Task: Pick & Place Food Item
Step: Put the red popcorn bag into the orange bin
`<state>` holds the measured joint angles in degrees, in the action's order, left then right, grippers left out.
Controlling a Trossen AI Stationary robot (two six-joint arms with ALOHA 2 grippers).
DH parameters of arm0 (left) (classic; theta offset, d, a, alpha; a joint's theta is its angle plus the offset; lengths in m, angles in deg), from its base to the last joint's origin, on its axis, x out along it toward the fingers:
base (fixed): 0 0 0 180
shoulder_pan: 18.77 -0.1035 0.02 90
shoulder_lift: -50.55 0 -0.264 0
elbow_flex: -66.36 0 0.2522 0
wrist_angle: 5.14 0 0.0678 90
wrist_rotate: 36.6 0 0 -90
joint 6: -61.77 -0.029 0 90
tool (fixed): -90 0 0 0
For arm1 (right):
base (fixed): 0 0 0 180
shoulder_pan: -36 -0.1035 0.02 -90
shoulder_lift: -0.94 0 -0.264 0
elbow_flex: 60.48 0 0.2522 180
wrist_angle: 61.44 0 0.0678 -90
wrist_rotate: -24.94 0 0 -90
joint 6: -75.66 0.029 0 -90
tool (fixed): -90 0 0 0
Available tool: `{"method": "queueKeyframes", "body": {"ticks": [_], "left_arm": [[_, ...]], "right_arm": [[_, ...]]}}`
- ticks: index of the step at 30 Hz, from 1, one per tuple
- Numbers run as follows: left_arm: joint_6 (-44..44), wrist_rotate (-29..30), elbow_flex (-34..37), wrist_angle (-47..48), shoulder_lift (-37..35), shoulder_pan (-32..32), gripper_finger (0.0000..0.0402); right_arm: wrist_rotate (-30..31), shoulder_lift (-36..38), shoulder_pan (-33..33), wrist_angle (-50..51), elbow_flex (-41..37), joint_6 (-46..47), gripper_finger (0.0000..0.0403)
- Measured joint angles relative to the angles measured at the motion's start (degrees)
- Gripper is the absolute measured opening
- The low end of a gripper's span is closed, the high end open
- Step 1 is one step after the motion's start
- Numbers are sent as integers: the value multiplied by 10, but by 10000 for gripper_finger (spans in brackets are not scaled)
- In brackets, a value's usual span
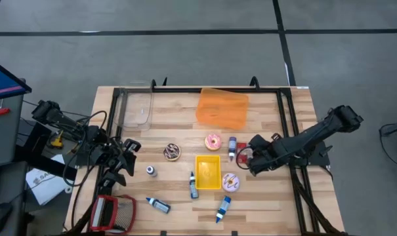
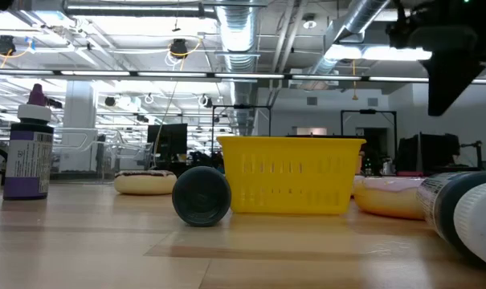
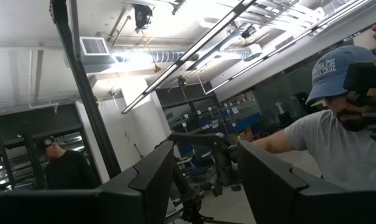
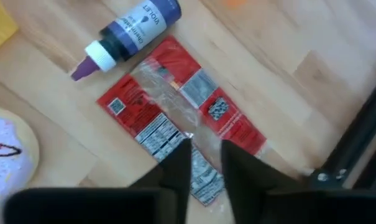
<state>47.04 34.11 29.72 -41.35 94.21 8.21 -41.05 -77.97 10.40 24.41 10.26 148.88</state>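
**Inspector A:** Starting at the left of the desk [image 1: 119,196] — the left gripper [image 1: 127,157] is idling near that edge, angled up toward the room. Its fingers are standing partly apart with nothing between them. A red-framed mesh basket [image 1: 113,213] is sitting just in front of it.

**Inspector B:** And moving toward the middle?

**Inspector A:** A chocolate donut [image 1: 172,153], several small bottles lying about, then the yellow bin [image 1: 208,172] at centre. A pink donut [image 1: 213,141] is lying just behind the bin, a white-iced donut [image 1: 230,181] just to its right. An orange sheet [image 1: 222,108] is resting toward the back.

**Inspector B:** The right arm?

**Inspector A:** The right gripper [image 1: 252,161] is hanging over the red food packet [image 4: 175,115], pointing steeply down. Its fingers are showing a narrow gap and are holding nothing — the packet is lying flat on the desk beneath the tips, right of the bin, with the violet bottle [image 4: 128,34] just beside it.

**Inspector B:** Risks from here?

**Inspector A:** The packet is thin, glossy and flat, so in my judgement the tips could be skating over the film rather than pinching it. The gap also looks too narrow to take a useful fold. A descent drifting toward the bottle could be knocking it rolling. And a corner-only pinch could be letting the packet swing or slip on the way to the bin.
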Motion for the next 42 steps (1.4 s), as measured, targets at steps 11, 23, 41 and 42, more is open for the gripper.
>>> {"method": "queueKeyframes", "body": {"ticks": [11,23,41,42], "left_arm": [[0,0,0,-4,0,0,171],[0,0,0,-4,0,0,171],[0,0,0,-4,0,0,171],[0,0,0,-4,0,0,171]], "right_arm": [[-72,-2,63,-130,-92,-22,221],[-92,-12,78,-195,-148,-28,193],[-105,-10,104,-282,-209,-55,133],[-106,-10,105,-286,-211,-58,124]]}}
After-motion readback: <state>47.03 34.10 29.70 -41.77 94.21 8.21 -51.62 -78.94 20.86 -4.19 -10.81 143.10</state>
